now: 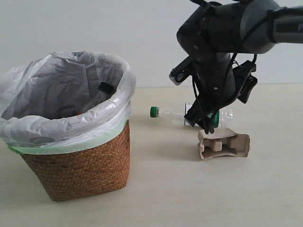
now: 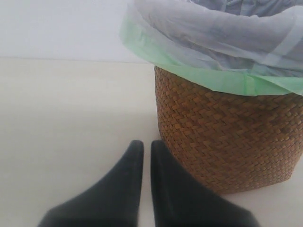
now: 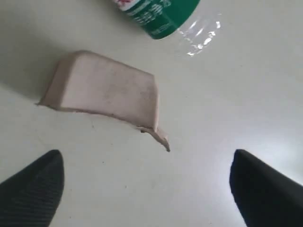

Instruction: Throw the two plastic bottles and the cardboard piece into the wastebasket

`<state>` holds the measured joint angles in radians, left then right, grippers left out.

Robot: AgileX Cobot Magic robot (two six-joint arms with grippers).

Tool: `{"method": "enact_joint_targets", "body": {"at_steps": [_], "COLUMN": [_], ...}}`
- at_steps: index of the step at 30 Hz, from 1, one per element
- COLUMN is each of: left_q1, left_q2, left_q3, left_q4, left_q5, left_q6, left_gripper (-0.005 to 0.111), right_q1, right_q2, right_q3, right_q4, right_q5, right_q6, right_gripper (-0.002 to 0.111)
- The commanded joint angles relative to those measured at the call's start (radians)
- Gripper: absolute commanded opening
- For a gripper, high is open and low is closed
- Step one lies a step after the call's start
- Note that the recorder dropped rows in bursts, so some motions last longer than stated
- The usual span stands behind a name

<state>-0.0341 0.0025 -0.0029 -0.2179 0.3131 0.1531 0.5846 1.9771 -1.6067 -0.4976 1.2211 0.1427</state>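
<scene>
The wicker wastebasket with its white bag stands at the left. A black cap shows inside it; part of that bottle's clear body shows below it. The green-capped bottle lies on its side on the table, partly behind my right arm. Just in front of it sits the cardboard piece. My right gripper hangs open just over the cardboard's left end. In the right wrist view the cardboard piece and bottle lie beyond the open right gripper. My left gripper is shut and empty beside the wastebasket.
The pale table runs to a plain white wall behind. My right arm's dark body looms over the bottle and cardboard. The left arm does not show in the exterior view.
</scene>
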Motion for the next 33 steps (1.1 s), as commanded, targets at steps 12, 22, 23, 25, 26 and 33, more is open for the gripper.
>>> {"method": "enact_joint_targets", "body": {"at_steps": [12,22,23,25,26,33], "left_q1": [0.003,0.003,0.003,0.003,0.003,0.003], "left_q2": [-0.002,-0.002,-0.002,-0.002,-0.002,-0.002], "left_q3": [0.003,0.003,0.003,0.003,0.003,0.003], "left_q4": [0.002,0.002,0.002,0.002,0.002,0.002], "left_q5": [-0.003,-0.003,-0.003,-0.003,-0.003,-0.003], "left_q6": [-0.009,-0.009,-0.009,-0.009,-0.009,-0.009], "left_gripper": [0.006,0.006,0.006,0.006,0.006,0.006], "right_q1": [-0.006,-0.006,-0.006,-0.006,-0.006,-0.006], "right_q2": [0.004,0.02,0.027,0.044,0.052,0.088], "right_q3": [0.14,0.176,0.176,0.176,0.176,0.176], "right_q4": [0.017,0.017,0.017,0.017,0.015,-0.029], "right_q5": [-0.031,-0.188,-0.192,-0.203,-0.206,-0.247], "right_q6": [-0.197,-0.22,-0.223,-0.223,-0.225,-0.223], "right_gripper": [0.078,0.064,0.061,0.055,0.055,0.059]}}
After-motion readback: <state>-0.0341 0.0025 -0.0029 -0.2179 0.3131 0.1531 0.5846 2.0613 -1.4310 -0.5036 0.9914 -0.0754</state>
